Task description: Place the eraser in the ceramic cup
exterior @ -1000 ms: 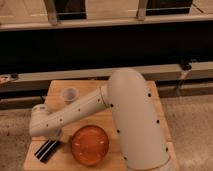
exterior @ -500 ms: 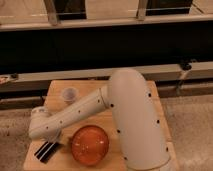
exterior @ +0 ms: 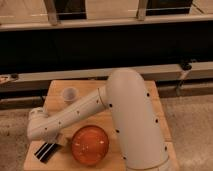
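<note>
At the counter's (exterior: 90, 91) near-left corner my hand (exterior: 54, 144) hangs released, seemingly just above the eraser (exterior: 44, 152); I judge it stiff and light, best pinched across its narrow width.

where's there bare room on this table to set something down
On the table, bare wood lies along the back edge between the ceramic cup and the arm, and in a narrow strip right of the arm. The front left is crowded: the eraser, the gripper right by it, and the orange bowl sit close together.
</note>
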{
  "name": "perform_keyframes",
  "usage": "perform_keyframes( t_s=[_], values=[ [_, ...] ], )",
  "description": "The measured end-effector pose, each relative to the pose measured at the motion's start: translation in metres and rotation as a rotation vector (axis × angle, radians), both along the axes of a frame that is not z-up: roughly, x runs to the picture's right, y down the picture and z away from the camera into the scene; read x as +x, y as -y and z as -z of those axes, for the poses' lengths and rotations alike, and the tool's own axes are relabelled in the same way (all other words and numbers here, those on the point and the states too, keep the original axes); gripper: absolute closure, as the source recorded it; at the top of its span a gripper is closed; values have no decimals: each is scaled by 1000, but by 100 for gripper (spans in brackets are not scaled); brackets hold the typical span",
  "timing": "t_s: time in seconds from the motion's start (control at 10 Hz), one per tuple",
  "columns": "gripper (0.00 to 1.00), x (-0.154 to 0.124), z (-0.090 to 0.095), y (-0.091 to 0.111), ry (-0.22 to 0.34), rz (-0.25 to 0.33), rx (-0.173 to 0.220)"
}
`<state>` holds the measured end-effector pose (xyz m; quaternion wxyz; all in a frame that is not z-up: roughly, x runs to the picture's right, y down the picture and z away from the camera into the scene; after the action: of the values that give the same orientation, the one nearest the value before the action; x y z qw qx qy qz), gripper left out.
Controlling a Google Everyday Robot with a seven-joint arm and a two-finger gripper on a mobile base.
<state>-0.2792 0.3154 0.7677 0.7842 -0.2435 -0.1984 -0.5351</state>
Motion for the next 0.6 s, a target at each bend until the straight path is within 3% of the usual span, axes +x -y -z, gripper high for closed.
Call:
perform_keyframes(
  t_s=[0.6],
  values=[
    [80, -6, 3, 1, 17, 11, 6]
  ],
)
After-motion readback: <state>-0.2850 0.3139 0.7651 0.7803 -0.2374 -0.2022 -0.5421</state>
